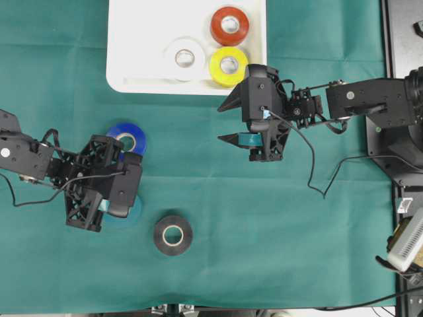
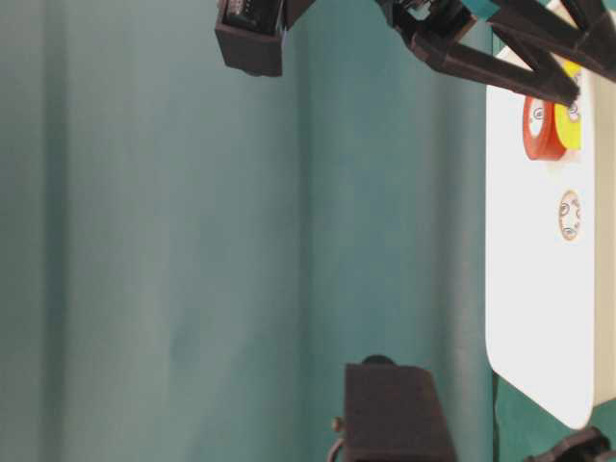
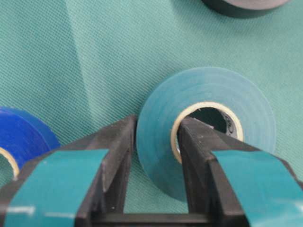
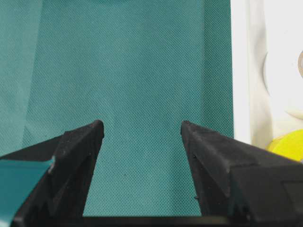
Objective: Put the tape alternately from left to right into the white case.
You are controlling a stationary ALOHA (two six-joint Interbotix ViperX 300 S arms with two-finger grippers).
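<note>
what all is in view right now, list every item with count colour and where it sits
white case: one, white, top middle of the cloth in the overhead view
red-orange tape: one, in the white case, far right corner
yellow tape: one, in the case, beside the red-orange roll
white tape: one, in the case, left of the yellow roll
blue tape: one, on the cloth, lower left
teal tape: one, on the cloth, wall pinched by the left tool
black tape: one, on the cloth, bottom middle
cloth: one, green, covering the table
left tool: black, shut on the teal tape
right tool: black, open, empty, over cloth beside the case
</note>
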